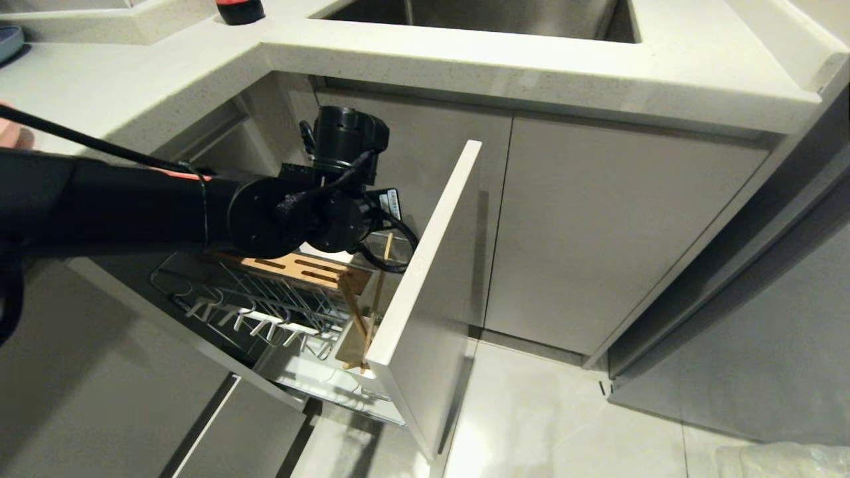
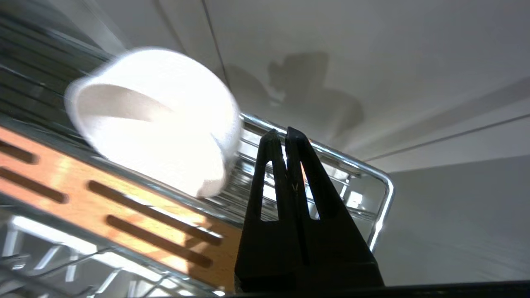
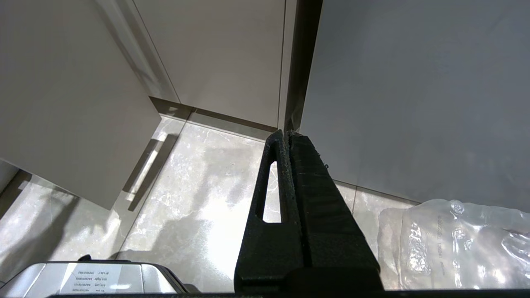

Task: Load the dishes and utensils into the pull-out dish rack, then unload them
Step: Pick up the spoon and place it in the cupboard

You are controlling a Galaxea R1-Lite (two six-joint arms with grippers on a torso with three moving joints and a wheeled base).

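Left wrist view shows the left claw (image 2: 285,134) pressed together on nothing, with the bowl (image 2: 153,120) lying tilted in the rack (image 2: 383,182) just beside it, so spread the fingers before reaching sideways for its rim.

No writing here is legible. A white label (image 1: 390,201) on the left arm, just behind its wrist, carries small dark print too fine to make out. A second white sticker (image 3: 96,276) sits on a grey housing below and beside the right gripper (image 3: 285,134); its lines of print appear upside down and cannot be read.
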